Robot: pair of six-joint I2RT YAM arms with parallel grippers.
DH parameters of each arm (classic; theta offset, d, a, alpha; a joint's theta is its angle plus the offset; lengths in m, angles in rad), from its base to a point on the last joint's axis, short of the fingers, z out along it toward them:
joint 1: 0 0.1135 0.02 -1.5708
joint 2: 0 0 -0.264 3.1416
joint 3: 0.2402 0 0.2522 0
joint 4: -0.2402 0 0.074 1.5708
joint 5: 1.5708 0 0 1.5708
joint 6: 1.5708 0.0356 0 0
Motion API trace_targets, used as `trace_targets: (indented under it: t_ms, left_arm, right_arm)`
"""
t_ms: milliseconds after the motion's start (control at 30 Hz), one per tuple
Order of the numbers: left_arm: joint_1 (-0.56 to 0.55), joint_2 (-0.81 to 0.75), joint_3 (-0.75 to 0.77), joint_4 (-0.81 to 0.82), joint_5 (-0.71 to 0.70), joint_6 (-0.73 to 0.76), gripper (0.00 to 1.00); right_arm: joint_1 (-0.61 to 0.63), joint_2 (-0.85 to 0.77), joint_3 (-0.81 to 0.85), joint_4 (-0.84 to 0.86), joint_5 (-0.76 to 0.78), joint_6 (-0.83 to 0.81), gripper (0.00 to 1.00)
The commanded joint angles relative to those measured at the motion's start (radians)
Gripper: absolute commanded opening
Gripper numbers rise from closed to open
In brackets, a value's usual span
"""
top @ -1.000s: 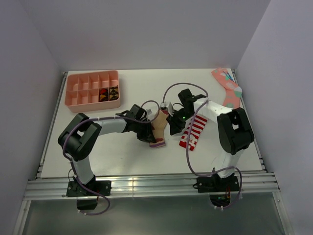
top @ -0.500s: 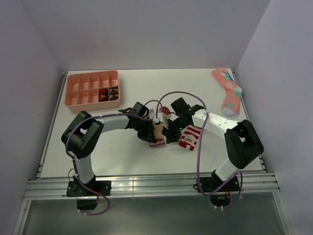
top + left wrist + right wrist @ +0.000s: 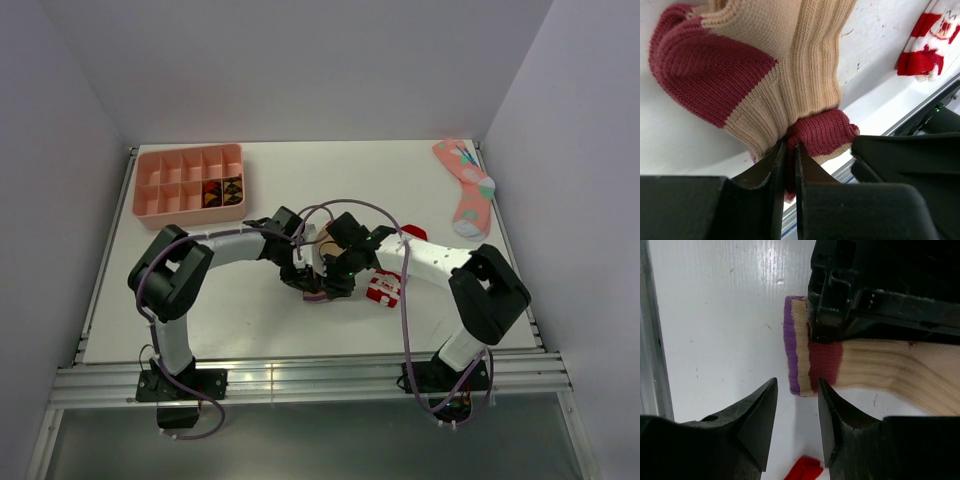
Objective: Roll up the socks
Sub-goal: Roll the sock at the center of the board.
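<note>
Tan sock [image 3: 790, 65] lies folded midway between the side edges of the worktop [image 3: 230, 310], purple cuff [image 3: 795, 352] toward the near edge. Left gripper [image 3: 790, 150] clamps the fold; right gripper [image 3: 796, 390], half spread, hangs over the cuff. Striped sock [image 3: 384, 289] lies just right of it.

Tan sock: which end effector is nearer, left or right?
Left. The left end effector is pinched shut on fabric of the tan sock. The right end effector sits just off the sock's purple cuff, jaws apart, gripping nothing.

Ribbed knit tan sock [image 3: 810, 60], perhaps wool
</note>
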Motion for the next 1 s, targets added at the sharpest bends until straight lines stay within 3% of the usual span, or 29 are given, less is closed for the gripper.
trace_targets:
  t_ms: [0, 967]
  left_arm:
    - [0.012, 0.041, -0.025, -0.125, -0.098, 0.077, 0.0]
    - [0.145, 0.015, -0.089, -0.139, -0.077, 0.132, 0.02]
  right_arm:
    - [0.041, 0.026, 0.046, 0.058, 0.056, 0.037, 0.45]
    - [0.152, 0.212, 0.074, 0.279, 0.146, 0.238, 0.45]
